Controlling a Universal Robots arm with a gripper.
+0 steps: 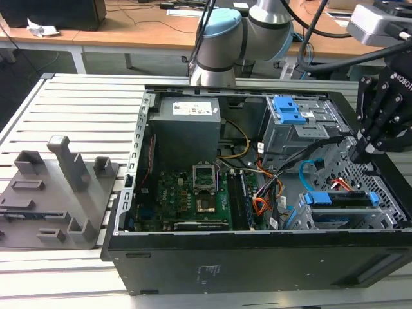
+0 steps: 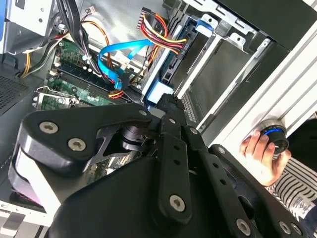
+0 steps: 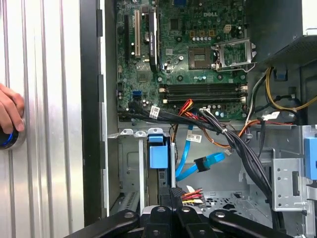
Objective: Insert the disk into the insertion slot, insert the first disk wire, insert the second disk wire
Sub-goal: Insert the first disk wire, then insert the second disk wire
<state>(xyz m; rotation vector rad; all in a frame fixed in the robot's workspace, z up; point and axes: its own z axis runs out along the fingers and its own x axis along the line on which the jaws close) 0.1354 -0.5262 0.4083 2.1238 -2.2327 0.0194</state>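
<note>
Hand (image 3: 173, 192), fingers apparently together, hovers just beside the disk (image 3: 156, 153) seated in the insertion slot (image 3: 130, 168); descending askew could snag the second disk wire (image 3: 187, 153).

Perforated metal insertion slot (image 1: 385, 193), blue plastic-framed disk (image 1: 341, 199)

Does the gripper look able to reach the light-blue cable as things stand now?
Probably yes. The light-blue cable loops in open space inside the case, next to the gripper; the black wire bundle runs beside its connector end, not over it.
</note>
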